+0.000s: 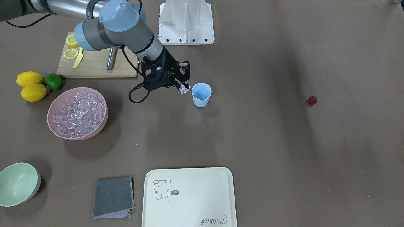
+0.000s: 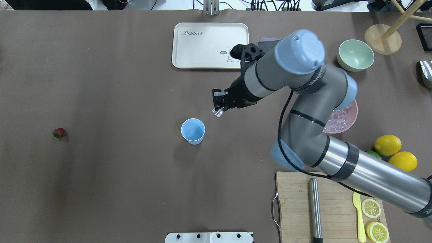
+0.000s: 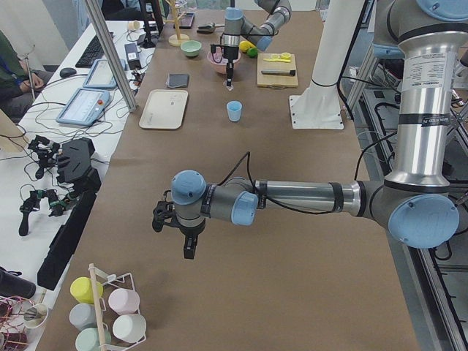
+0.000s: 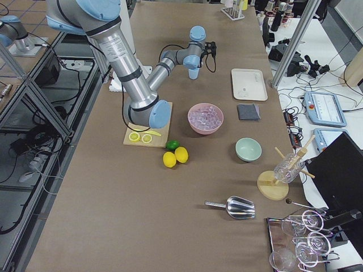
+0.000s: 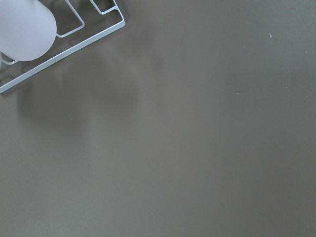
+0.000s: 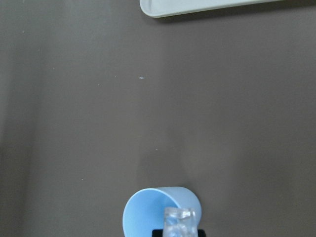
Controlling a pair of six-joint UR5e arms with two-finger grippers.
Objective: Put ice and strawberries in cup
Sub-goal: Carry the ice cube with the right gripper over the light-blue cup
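The light blue cup (image 1: 201, 94) stands upright mid-table and looks empty; it also shows in the overhead view (image 2: 192, 131) and the right wrist view (image 6: 148, 212). My right gripper (image 1: 183, 89) is shut on a clear ice cube (image 1: 182, 90), held just beside the cup's rim and above it (image 2: 218, 112). In the right wrist view the cube (image 6: 178, 219) hangs over the cup's edge. More ice (image 1: 79, 112) fills the pink bowl (image 1: 104, 119). The strawberry (image 1: 312, 101) lies alone far off (image 2: 58, 132). My left gripper (image 3: 189, 252) shows only in the exterior left view; I cannot tell whether it is open.
A cream tray (image 1: 189, 201) and a grey cloth (image 1: 113, 197) lie at the front. A cutting board (image 1: 94, 64) holds lemon slices, a yellow knife and a metal rod. Two lemons (image 1: 30, 85), a lime (image 1: 54, 81) and a pale green bowl (image 1: 17, 183) stand nearby.
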